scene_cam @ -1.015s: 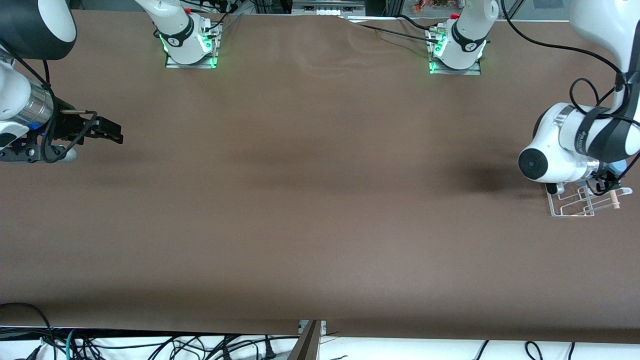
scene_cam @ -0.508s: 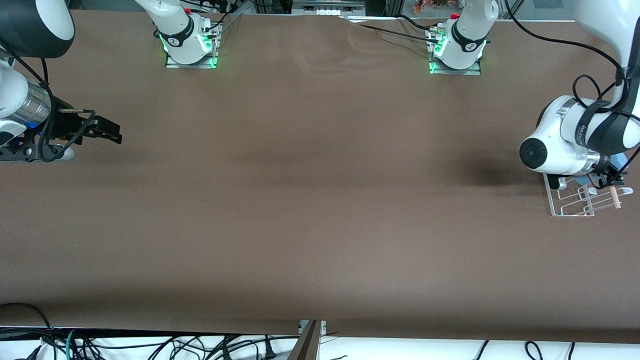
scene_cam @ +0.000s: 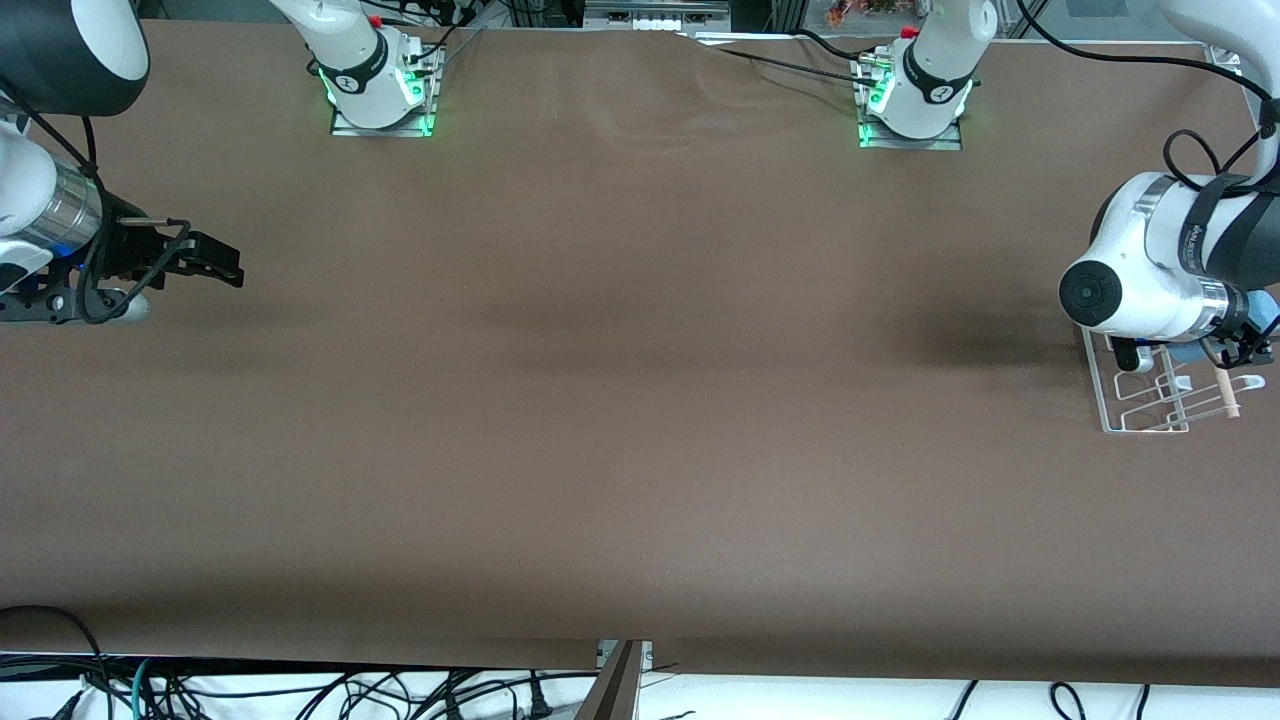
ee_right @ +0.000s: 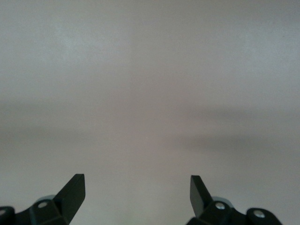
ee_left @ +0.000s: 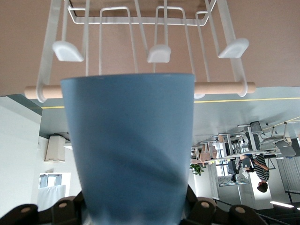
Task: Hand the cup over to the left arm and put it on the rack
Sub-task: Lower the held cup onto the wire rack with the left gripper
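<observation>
- Cup (ee_left: 129, 150) sits clamped between our left gripper (ee_left: 133, 213) fingers, rim pointing at the rack (ee_left: 140, 51).
- Left gripper hangs over the rack (scene_cam: 1150, 400), at the worktop edge on the left arm's end.
- Right gripper (scene_cam: 215, 262) waits over the right arm's edge, jaws spread wide, holding nothing.

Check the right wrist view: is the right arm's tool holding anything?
No. The right tool is open, with nothing between its fingers, only bare brown table showing past them.
</observation>
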You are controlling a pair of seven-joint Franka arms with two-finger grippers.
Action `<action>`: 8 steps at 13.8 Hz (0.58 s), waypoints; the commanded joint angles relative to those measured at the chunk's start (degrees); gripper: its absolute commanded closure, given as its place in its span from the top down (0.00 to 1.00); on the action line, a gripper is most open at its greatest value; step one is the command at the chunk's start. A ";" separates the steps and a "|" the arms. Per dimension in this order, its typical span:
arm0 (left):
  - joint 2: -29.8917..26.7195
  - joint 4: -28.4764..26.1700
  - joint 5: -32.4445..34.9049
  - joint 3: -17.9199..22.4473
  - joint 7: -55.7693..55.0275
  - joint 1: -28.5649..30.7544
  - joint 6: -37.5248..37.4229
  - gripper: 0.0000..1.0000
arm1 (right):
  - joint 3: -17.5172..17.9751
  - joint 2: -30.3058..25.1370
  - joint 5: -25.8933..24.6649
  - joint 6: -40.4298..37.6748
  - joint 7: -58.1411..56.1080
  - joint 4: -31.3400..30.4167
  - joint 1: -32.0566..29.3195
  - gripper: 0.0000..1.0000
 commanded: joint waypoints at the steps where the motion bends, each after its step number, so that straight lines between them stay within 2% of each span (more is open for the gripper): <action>1: 0.45 -0.73 -0.10 0.52 1.23 1.42 1.74 0.06 | -0.08 0.06 0.88 -1.02 -0.20 0.82 -0.21 0.99; 8: 0.54 -2.93 1.05 1.75 -0.69 1.78 4.72 0.06 | -0.08 0.06 0.97 -1.02 -0.20 0.82 -0.21 0.99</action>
